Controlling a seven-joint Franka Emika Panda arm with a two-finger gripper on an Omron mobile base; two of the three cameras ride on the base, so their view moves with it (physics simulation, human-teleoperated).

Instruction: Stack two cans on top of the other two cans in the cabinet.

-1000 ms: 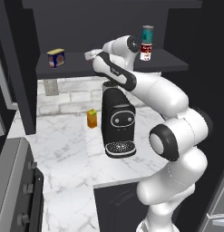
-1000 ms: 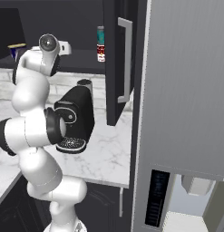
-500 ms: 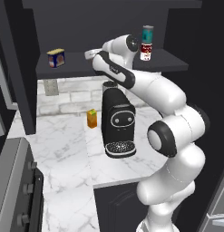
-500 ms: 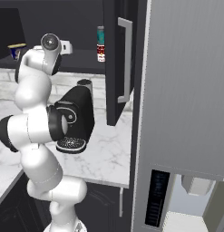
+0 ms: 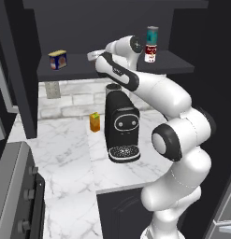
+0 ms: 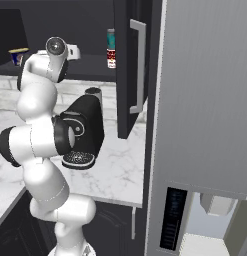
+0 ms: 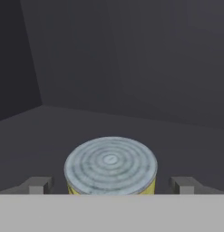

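The dark cabinet (image 5: 182,63) holds a slim teal can (image 5: 152,35) standing on a red-and-white can (image 5: 150,52) at the right of its shelf. A squat blue tin (image 5: 57,59) stands alone at the left. My gripper (image 5: 93,56) reaches in over the middle of the shelf, between them. In the hand view a small can (image 7: 111,165) with a ringed silver top and yellow-orange side stands between my open fingertips (image 7: 38,185), untouched. From the right, the gripper (image 6: 74,51) lies between the blue tin (image 6: 18,55) and the stacked teal can (image 6: 111,39).
A black coffee machine (image 5: 120,126) stands on the marble counter (image 5: 65,149) under my arm, with an orange carton (image 5: 94,122) beside it. A stove (image 5: 14,196) sits at lower left. The open cabinet door (image 6: 137,65) and a tall grey fridge (image 6: 205,100) stand to the right.
The arm has shifted only slightly. The gripper stays open at the same place on the shelf.
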